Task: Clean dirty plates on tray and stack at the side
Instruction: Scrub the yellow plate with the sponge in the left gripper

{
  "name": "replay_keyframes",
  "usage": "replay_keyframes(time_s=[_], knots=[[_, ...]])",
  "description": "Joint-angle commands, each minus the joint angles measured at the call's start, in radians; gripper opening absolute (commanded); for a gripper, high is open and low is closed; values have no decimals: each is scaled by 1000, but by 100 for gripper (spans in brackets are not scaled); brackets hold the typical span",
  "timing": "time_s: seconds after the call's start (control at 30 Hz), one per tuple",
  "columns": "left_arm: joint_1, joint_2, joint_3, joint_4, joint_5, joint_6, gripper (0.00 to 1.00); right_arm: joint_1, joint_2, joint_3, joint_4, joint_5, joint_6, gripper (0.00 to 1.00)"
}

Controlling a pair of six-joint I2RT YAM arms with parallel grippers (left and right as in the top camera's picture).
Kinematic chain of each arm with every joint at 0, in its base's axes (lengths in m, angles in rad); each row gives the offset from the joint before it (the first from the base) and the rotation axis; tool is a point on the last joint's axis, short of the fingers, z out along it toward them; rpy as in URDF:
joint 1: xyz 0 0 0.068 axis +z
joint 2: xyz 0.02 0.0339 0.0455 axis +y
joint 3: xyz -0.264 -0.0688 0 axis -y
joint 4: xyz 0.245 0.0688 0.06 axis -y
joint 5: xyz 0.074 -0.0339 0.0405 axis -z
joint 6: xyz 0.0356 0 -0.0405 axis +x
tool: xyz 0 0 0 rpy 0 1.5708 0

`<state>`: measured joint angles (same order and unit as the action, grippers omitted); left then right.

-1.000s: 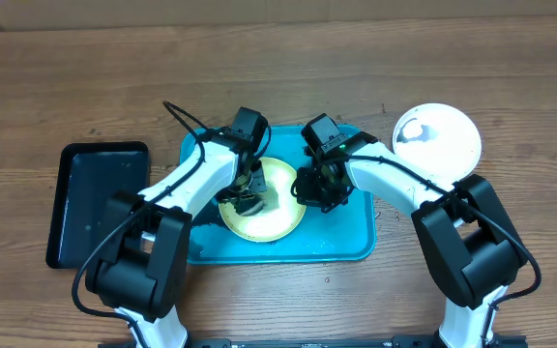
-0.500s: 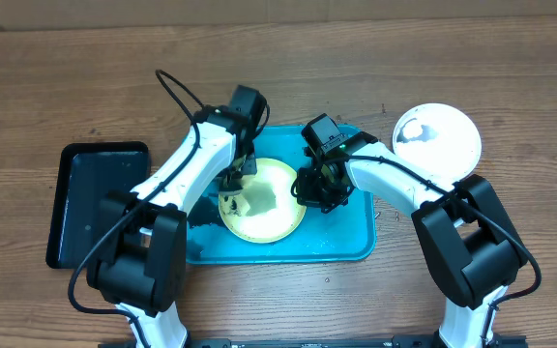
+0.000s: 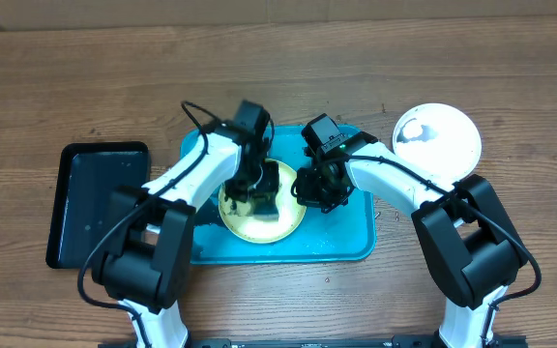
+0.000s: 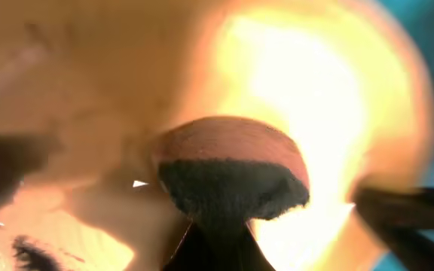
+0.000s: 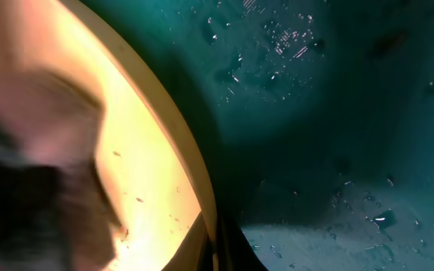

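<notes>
A yellow-green plate (image 3: 284, 176) lies on the turquoise tray (image 3: 346, 237). My left gripper (image 3: 262, 198) is over the plate's middle, shut on a sponge (image 4: 228, 169) with an orange-brown back and a dark scrub face pressed to the plate (image 4: 307, 90). In the left wrist view the left gripper (image 4: 217, 252) pinches the sponge from below. My right gripper (image 3: 309, 189) is shut on the plate's right rim. In the right wrist view the rim (image 5: 194, 188) runs down into the right gripper (image 5: 215, 245), with wet tray (image 5: 315, 113) beside it. A white plate (image 3: 437, 137) with a dark smear rests on the table at the right.
A smaller black tray (image 3: 100, 203) lies on the wooden table left of the turquoise one. Water drops cover the turquoise tray floor. Both arms cross over the tray's middle.
My left gripper has swept with the sponge from the plate's left side back to its middle. The right gripper has kept its hold on the rim without moving.
</notes>
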<state>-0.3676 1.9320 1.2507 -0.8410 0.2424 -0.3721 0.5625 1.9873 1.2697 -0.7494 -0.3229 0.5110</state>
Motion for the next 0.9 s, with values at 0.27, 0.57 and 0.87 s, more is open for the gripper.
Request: replay_keyframes(time_s=[0.27,0.57,0.87], knots=[[14,18,-54,-42,-494,35,4,-5,20,-1,-8,33,-11,4],[14,18,-37,-52,-841,-6,4,-5,20,-1,-7,34,-11,4],[16,18,76,-46,-502,-9,4,-5,20,-1,-7,33,-11,4]])
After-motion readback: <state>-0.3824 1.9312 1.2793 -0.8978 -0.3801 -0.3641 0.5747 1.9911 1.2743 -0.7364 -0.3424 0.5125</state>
